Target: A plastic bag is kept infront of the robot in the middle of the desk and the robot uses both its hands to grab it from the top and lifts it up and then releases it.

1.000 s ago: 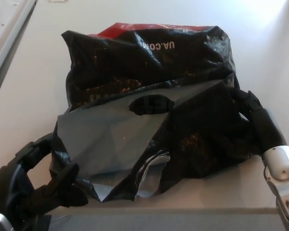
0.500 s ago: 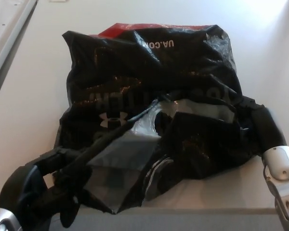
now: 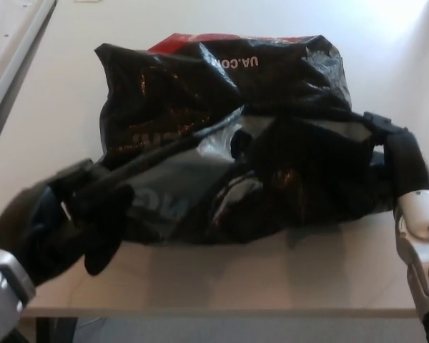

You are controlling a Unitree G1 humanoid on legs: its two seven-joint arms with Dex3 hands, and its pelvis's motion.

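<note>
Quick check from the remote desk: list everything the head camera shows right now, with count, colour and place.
plastic bag: one, black with a red edge at the far side and white lettering, crumpled, middle of the desk.
desk: one, pale, under the bag; its near edge shows at the bottom.
rail: one, light grey, along the upper left.
left robot hand: one, black, at the bag's near left corner, against the plastic.
right robot hand: one, black, at the bag's right side; grip hidden.
</note>
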